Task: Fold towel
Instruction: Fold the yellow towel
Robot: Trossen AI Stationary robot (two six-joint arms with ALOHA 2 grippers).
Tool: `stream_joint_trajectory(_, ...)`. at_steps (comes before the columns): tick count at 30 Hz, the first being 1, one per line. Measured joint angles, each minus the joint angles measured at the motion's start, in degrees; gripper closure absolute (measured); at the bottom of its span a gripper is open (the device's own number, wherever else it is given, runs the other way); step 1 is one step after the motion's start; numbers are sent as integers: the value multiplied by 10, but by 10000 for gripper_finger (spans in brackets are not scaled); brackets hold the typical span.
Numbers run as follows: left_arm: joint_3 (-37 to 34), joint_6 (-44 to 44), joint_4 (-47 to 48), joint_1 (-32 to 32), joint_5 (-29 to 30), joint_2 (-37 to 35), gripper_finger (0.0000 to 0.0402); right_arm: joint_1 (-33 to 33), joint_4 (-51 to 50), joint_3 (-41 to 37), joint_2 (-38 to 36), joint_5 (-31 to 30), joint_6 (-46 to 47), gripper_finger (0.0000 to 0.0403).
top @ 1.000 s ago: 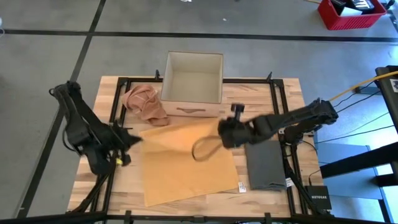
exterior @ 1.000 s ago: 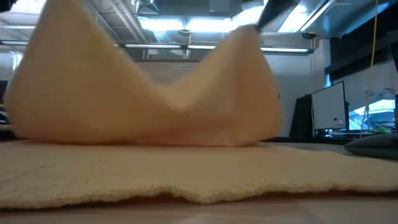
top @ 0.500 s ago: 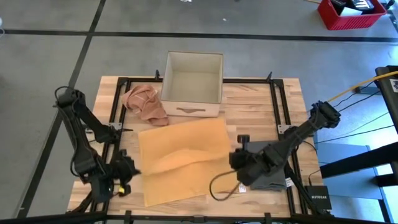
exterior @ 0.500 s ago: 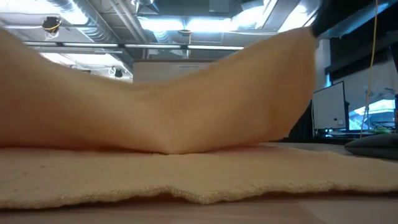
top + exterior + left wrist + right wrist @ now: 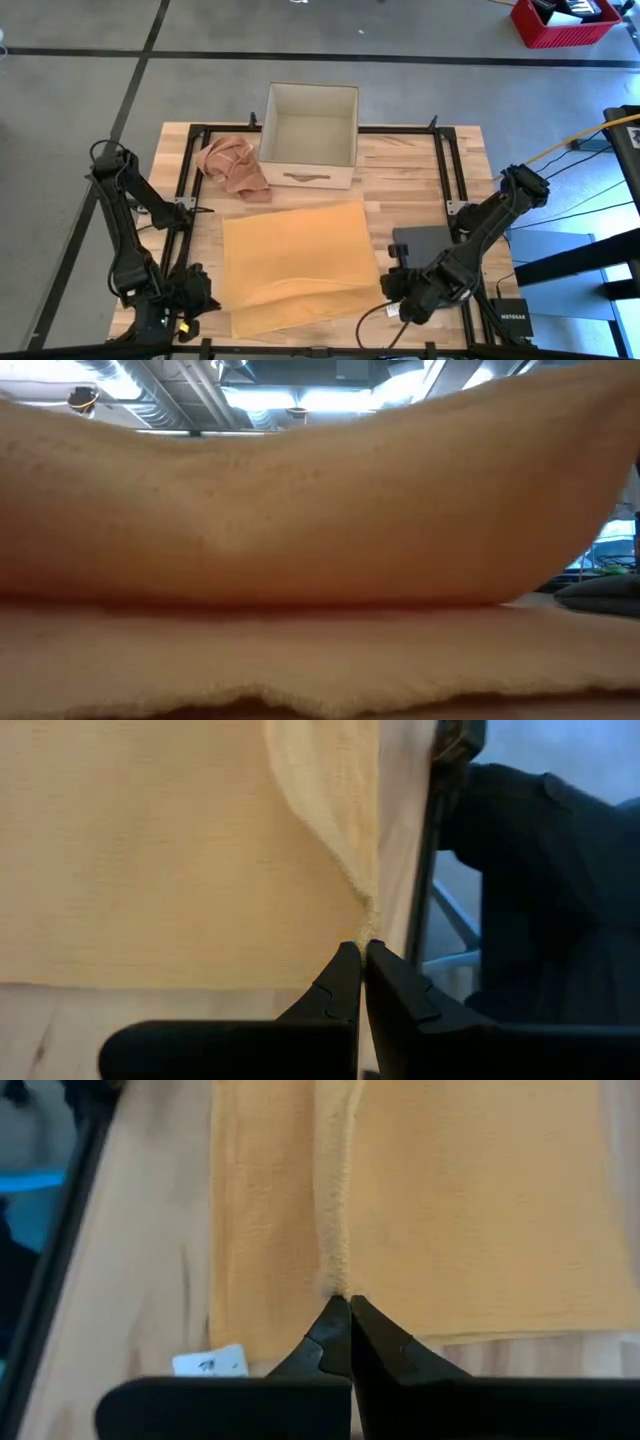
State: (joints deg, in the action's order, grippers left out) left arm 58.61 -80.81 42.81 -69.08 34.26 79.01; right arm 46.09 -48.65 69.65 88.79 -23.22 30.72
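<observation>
At the near left corner of the wooden surface [image 5: 420,175], the left gripper [image 5: 200,297] has its jaws clenched on one corner of the single yellow towel [image 5: 295,260]. That towel lies across the middle of the surface with the edge of its upper layer lifted. Behind it, toward the far left, sits one crumpled pinkish-tan cloth [image 5: 232,164], and just beside that, one open beige box [image 5: 310,135]. On the right, one folded dark grey cloth [image 5: 423,240] lies flat. The right gripper [image 5: 393,287] is at the near right, jaws clenched on the towel's other lifted corner. A small white tag [image 5: 210,1364] rests on the wood just beside the towel.
</observation>
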Motion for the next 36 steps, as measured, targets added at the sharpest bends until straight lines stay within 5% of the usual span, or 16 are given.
stream_joint_trajectory(15,0,-1,-16,7,-33,90,402,14,-59,0,61,20,-8,402)
stream_joint_trajectory(20,4,-3,25,20,-29,59,401,3,-74,17,51,-62,-10,402)
stream_joint_trajectory(28,40,7,200,36,149,-41,402,-49,-101,58,-32,-254,-12,402)
stream_joint_trajectory(36,42,34,328,69,264,-139,401,-183,-90,58,-88,-355,-101,402)
